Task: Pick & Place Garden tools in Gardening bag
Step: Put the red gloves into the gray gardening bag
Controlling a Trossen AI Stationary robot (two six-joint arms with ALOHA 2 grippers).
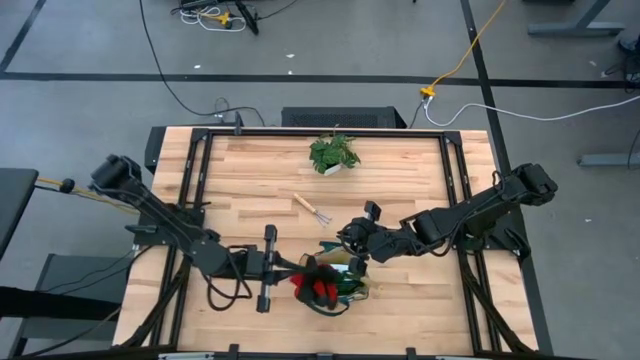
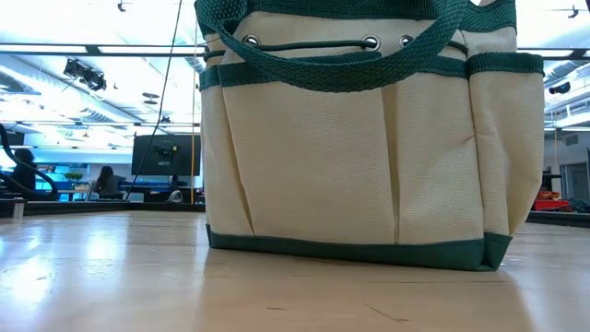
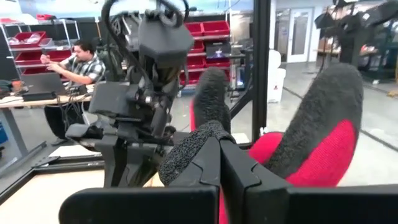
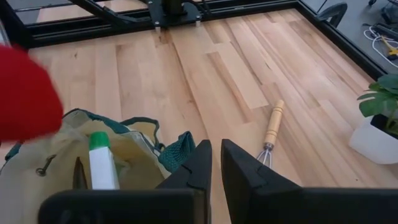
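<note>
Left gripper (image 3: 217, 155) clamped on red-and-black gloves (image 3: 311, 143), poised just above gardening bag (image 1: 335, 283); spray bottle (image 4: 102, 165) already inside. Right gripper (image 4: 213, 163) nearly closed, empty, beside bag. Next: lower, release gloves. Hand rake (image 4: 272, 132) beyond right fingertips, still out.

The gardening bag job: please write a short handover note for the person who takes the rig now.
Left end effector: shut on the red-and-black gloves, over the gardening bag.
Right end effector: shut, empty, above the bag's rim.
Done: green spray bottle stands inside the bag.
Left: release the gloves into the bag, then pick the hand rake, lying on the table beside the bag. Leave the potted plant.
</note>
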